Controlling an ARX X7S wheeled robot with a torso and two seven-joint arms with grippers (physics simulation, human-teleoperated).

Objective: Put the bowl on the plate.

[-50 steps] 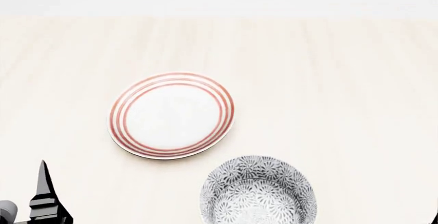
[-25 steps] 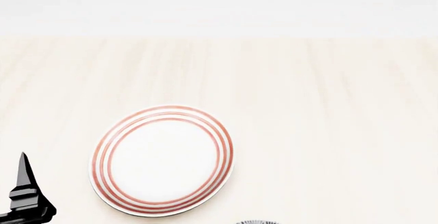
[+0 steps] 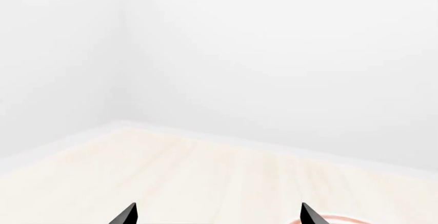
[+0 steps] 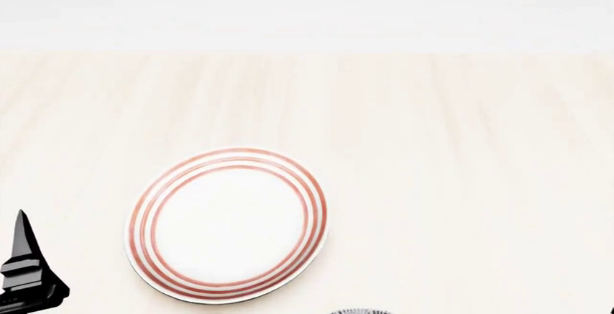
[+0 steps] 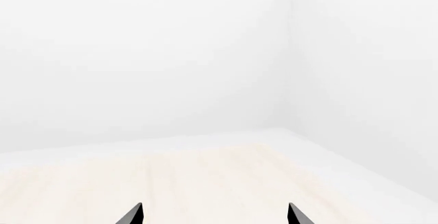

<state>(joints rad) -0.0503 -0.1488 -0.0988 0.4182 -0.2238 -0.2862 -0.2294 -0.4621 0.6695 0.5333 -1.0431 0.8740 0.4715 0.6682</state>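
Pale wooden table (image 4: 461, 149) carries the plate (image 4: 227, 225) centrally. Bowl (image 4: 357, 312) shows only a rim sliver at the head view's bottom edge; grasping it unseen risks collision. Left gripper (image 3: 215, 215) and right gripper (image 5: 213, 215) stand spread, empty.

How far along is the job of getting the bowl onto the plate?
Nothing is done: the plate lies bare on the table, and only a sliver of the bowl shows beside it. Nothing is in hand: the left gripper and right gripper are open. Grasping, lifting and placing remain.
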